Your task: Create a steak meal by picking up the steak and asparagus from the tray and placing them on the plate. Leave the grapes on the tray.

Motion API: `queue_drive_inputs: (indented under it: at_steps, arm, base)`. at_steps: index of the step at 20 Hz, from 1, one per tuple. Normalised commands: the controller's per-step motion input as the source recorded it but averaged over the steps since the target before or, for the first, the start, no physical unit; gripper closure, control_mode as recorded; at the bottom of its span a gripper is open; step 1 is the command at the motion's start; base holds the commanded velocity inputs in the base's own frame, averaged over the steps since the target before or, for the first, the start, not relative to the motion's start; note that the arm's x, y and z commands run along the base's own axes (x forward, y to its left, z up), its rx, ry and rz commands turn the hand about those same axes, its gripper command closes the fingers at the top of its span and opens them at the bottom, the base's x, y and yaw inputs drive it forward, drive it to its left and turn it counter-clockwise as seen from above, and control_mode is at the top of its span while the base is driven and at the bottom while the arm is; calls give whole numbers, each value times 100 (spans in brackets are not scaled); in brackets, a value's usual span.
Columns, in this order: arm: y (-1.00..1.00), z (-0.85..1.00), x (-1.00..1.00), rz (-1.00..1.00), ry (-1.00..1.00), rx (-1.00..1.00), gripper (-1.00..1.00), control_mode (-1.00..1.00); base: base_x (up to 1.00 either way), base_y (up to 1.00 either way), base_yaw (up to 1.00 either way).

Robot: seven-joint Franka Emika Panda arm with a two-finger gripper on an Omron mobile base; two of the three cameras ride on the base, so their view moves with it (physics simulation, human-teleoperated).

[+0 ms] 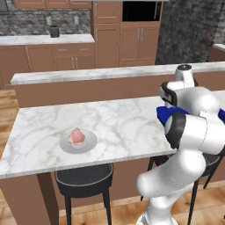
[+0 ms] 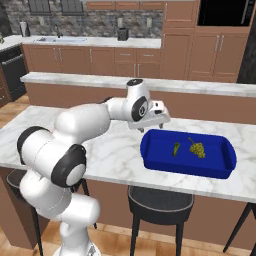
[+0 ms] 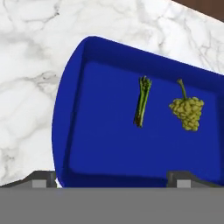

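The pale pink steak (image 1: 76, 136) lies on the round grey plate (image 1: 66, 147) at the left of the marble counter. The deep blue tray (image 2: 215, 162) sits on the counter's right part and holds the dark green asparagus (image 2: 176, 148) with the yellow-green grapes (image 2: 197, 148) beside it. My gripper (image 2: 151, 125) hangs above the tray's left end, open and empty. In the hand view the tray (image 3: 70, 87) lies below the wide-apart fingertips of the gripper (image 3: 113, 180), with the asparagus (image 3: 142, 101) ahead and the grapes (image 3: 187, 111) to its right.
Dark stools (image 2: 160, 202) (image 1: 83, 180) stand under the counter's front edge. A higher marble ledge (image 2: 200, 87) runs behind the counter. Bare marble (image 1: 127, 127) lies between the plate and the tray.
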Motion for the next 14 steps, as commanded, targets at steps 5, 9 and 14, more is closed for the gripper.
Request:
queue_drive_inputs:
  at_steps: [5,9,14]
  arm:
    - [-49,-19,33,-2,8,8,-100,-100]
    - [-47,-35,23,0,1,11,-100,-100]
    - [-30,-46,27,0,0,9,-100,-100]
  base:
    - [0,0,0]
    - [0,0,0]
    - [0,0,0]
